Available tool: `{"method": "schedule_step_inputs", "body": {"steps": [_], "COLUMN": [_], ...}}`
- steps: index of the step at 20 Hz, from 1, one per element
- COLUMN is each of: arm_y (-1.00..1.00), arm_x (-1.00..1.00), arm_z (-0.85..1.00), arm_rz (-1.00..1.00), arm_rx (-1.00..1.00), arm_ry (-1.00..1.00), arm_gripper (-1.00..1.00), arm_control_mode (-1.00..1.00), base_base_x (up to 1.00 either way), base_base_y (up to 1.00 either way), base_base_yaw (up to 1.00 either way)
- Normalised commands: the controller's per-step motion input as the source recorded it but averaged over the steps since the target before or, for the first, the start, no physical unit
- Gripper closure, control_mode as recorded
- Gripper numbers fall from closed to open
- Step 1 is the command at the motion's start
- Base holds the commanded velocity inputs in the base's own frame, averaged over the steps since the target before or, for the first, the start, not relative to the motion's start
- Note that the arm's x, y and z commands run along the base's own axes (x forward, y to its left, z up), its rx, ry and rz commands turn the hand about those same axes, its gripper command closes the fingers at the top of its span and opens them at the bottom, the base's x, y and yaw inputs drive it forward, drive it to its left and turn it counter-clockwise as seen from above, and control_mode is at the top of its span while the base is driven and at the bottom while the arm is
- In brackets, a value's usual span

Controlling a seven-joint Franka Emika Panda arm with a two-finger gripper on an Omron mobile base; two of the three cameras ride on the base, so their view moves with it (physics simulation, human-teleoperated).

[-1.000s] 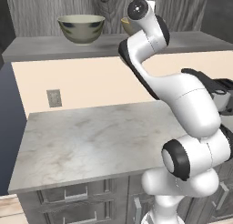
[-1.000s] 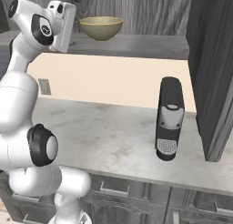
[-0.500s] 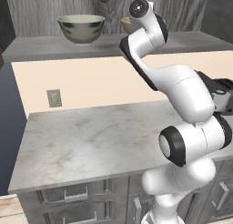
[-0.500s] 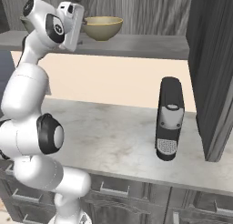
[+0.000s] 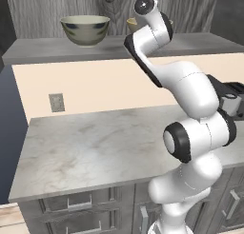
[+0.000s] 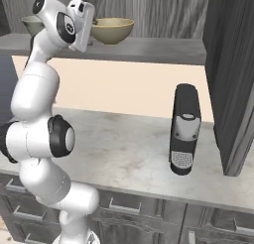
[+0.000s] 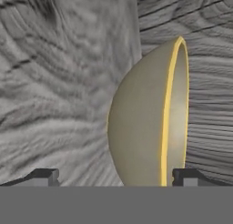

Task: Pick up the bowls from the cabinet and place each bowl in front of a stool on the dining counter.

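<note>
The arm has swung up toward the tan bowl on the cabinet shelf. The pincer is spread wide, holding nothing. The bowl sits just ahead, still beyond its tips.

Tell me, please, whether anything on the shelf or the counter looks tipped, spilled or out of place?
Nothing stands out. Both bowls sit upright on the cabinet shelf: the patterned bowl and the tan bowl. The coffee machine stands straight on the counter. The open gripper faces the tan bowl, holding nothing.
</note>
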Motion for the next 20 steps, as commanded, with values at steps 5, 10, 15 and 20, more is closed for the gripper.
{"method": "schedule_step_inputs", "body": {"steps": [5, 10, 15, 20], "arm_y": [-0.01, 0.00, 0.00, 0.00], "arm_x": [0.26, 0.26, 0.31, 0.11], "arm_z": [0.00, 0.00, 0.00, 0.00], "arm_rz": [0.04, 0.05, 0.03, 0.03], "arm_rx": [0.01, 0.02, 0.00, 0.00], "arm_ry": [0.00, 0.00, 0.00, 0.00], "arm_gripper": [-1.00, -1.00, -1.00, -1.00], "arm_control_mode": [-1.00, -1.00, -1.00, -1.00], "base_base_x": [0.00, 0.00, 0.00, 0.00], "base_base_y": [0.00, 0.00, 0.00, 0.00], "base_base_yaw": [0.00, 0.00, 0.00, 0.00]}}
